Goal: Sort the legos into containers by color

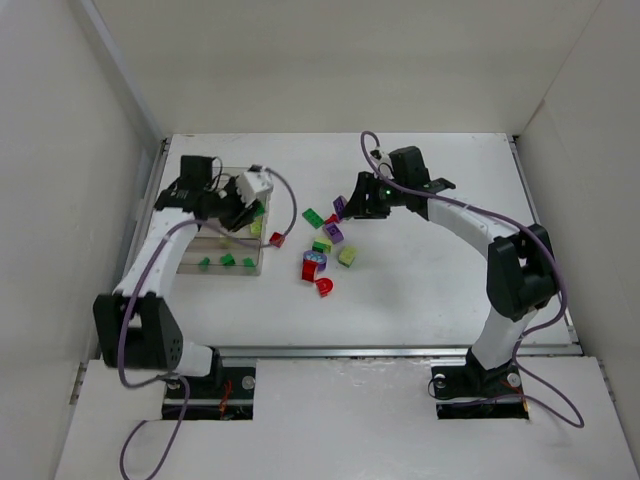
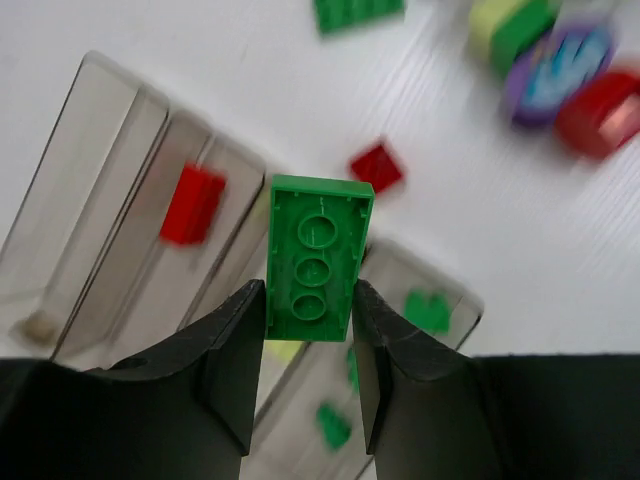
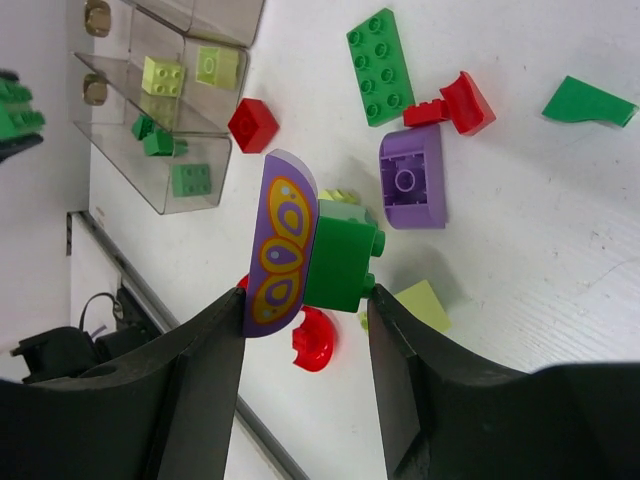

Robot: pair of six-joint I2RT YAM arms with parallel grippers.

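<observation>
My left gripper (image 2: pixel 307 300) is shut on a dark green brick (image 2: pixel 318 255) and holds it above the clear organizer box (image 2: pixel 110 130), which shows at the left of the top view (image 1: pixel 190 250). The box holds a red brick (image 2: pixel 192 205), green bricks (image 2: pixel 428 310) and yellow-green ones (image 3: pixel 163 74). My right gripper (image 3: pixel 305 305) is shut on a purple curved piece joined to a green brick (image 3: pixel 310 245), held above the loose pile. In the top view the left gripper (image 1: pixel 245 200) is over the box and the right gripper (image 1: pixel 345 208) is at the pile's far edge.
Loose on the table: a red brick (image 3: pixel 253 124) beside the box, a green plate (image 3: pixel 380 65), a purple brick (image 3: pixel 412 178), a red piece (image 3: pixel 455 103), a green slope (image 3: pixel 588 100), a red arch (image 3: pixel 314 338), a yellow-green brick (image 3: pixel 425 303). White walls enclose the table.
</observation>
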